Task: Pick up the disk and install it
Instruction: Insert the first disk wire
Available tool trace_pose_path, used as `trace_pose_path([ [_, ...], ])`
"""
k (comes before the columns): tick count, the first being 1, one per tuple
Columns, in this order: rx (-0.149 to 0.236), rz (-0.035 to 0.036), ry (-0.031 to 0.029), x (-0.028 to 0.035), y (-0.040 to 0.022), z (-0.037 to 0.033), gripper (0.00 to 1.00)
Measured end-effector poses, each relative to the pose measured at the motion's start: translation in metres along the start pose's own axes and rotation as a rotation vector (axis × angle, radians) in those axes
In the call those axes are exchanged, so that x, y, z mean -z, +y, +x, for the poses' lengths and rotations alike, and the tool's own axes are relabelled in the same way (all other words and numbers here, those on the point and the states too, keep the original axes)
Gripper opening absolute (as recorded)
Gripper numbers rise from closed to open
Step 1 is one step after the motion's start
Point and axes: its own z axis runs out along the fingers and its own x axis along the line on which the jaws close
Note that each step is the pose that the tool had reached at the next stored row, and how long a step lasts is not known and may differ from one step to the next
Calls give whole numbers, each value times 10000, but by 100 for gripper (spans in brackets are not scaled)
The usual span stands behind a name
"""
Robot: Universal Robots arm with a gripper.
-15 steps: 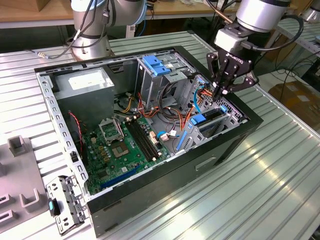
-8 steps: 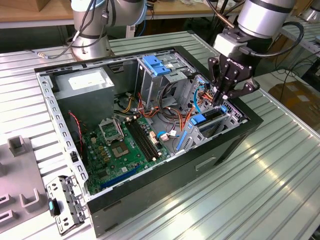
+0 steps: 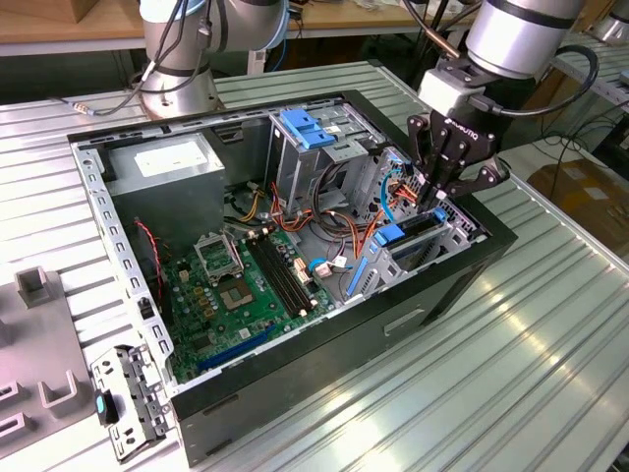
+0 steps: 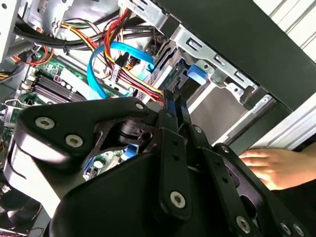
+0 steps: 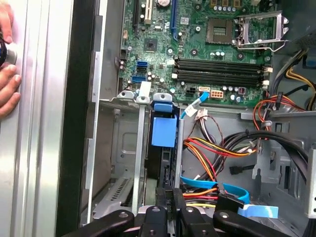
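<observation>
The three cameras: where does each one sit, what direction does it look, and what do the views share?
Exterior view: off the arm, looking down at the open computer case, the gripper over its drive cage.
First wrist view: on the arm, looking into the case at the disk in its bay; a hand at the edge.
Second wrist view: on the arm, looking past the gripper linkage; a hand outside.
Shared: case, blue cable.

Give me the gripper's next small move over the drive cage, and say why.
Probably ease the gripper straight down a little more. In the exterior view it stands at the drive cage, and in the first wrist view its fingers reach down to the disk, which stands on edge in its slot, blue carrier tab toward the motherboard. A hand rests outside the case, so go slowly.
</observation>
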Motion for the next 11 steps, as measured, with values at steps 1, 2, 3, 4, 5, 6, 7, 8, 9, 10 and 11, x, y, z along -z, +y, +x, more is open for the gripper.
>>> trace_pose_path([
  [1, 1, 2, 0, -2, 6, 30, 17],
  [2, 1, 3, 1, -5, 9, 44, 17],
  [3, -2, 3, -3, -12, 21, 44, 17],
  [4, -13, 2, 1, -15, 23, 43, 17],
  [5, -34, 2, 1, -19, 23, 42, 17],
  [6, -42, 2, -1, -24, 18, 41, 17],
  [7, -54, 1, 0, -29, 8, 42, 17],
  [8, -91, -1, -1, -34, -4, 41, 17],
  [9, -147, -4, -3, -41, -16, 41, 17],
  [10, -220, -8, -5, -52, -32, 39, 17],
  [11, -249, -10, -3, -62, -32, 36, 17],
])
